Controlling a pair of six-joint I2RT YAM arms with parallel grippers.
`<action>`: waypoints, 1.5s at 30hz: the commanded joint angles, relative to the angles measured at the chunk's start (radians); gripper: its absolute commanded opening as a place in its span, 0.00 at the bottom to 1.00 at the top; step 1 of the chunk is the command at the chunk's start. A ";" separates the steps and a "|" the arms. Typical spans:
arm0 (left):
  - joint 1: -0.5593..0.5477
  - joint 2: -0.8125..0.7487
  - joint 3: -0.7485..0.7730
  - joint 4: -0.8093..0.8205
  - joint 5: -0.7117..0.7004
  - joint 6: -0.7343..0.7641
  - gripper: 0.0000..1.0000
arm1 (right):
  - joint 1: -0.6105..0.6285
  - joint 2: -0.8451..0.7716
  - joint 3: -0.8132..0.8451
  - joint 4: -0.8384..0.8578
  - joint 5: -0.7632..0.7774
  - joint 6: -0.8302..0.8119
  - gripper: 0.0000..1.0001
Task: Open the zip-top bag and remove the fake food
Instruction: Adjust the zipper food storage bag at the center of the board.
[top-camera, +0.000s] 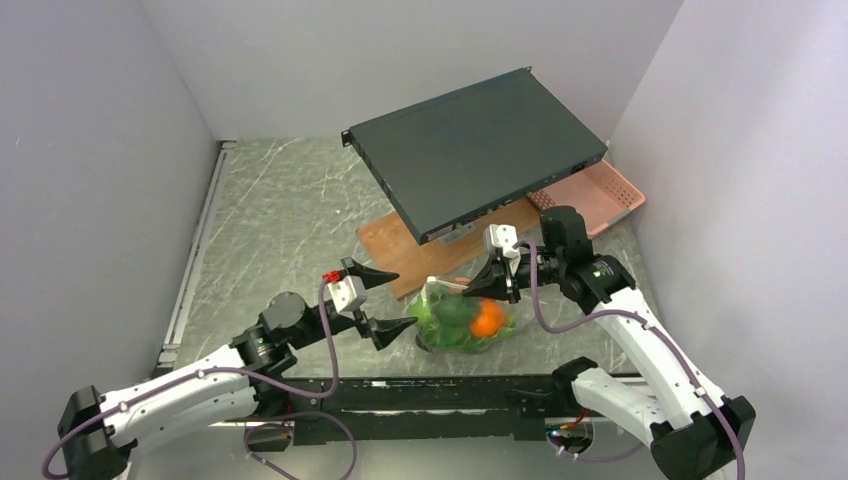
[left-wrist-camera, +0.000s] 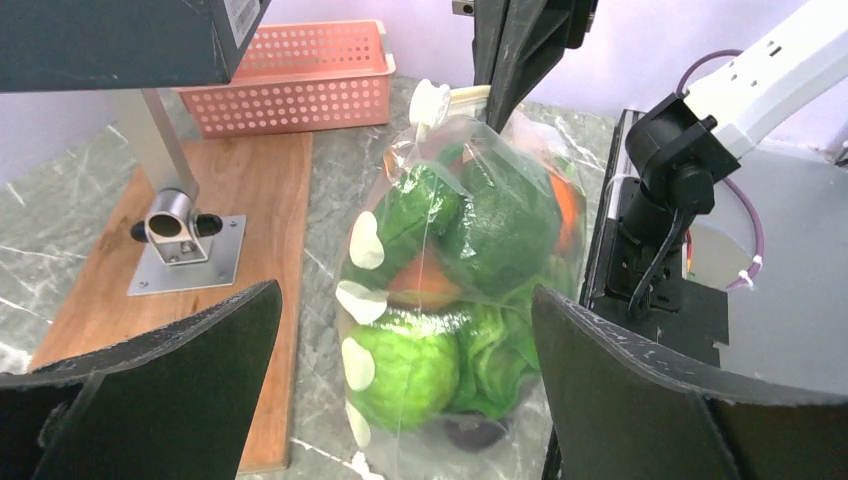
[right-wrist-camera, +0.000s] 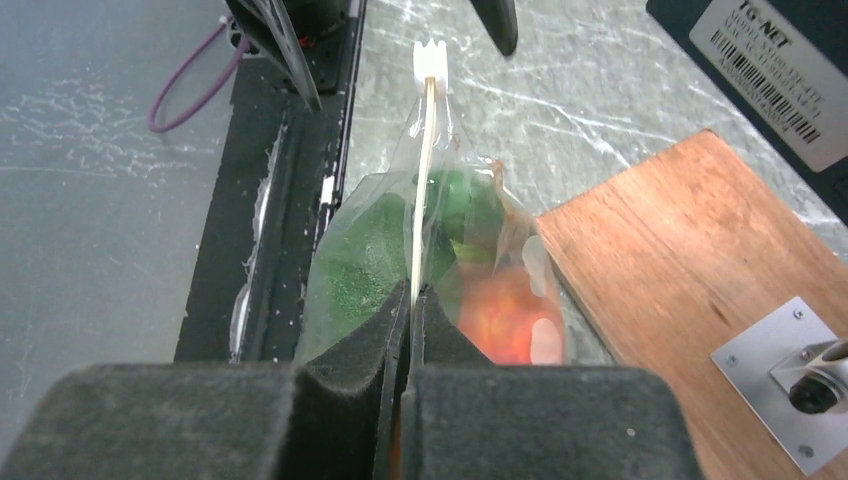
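Over the table (top-camera: 270, 220), right fingers (right-wrist-camera: 350, 400) clamp the zip-top bag (left-wrist-camera: 450, 280) up top; left fingers (left-wrist-camera: 180, 380) gape wide.

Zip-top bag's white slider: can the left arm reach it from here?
Probably yes. The left gripper is open, facing the zip-top bag with nothing between; the right gripper pinches the zip strip farther along, leaving the slider exposed.

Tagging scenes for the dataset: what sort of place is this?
Likely a lab test cell: plain white walls box in a grey marble-patterned tabletop, with a dark metal rack-style electronics unit and a clear plastic zip-top bag of toy fruit and vegetables.
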 joint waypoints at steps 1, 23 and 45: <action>0.005 0.093 -0.015 0.319 -0.014 -0.095 1.00 | -0.001 -0.004 -0.001 0.157 -0.098 0.065 0.00; 0.006 0.508 0.051 0.748 0.142 -0.233 0.86 | -0.003 -0.018 -0.025 0.139 -0.125 0.023 0.00; 0.048 0.525 0.155 0.534 0.200 -0.229 0.00 | -0.047 -0.016 -0.018 0.055 -0.138 0.024 0.25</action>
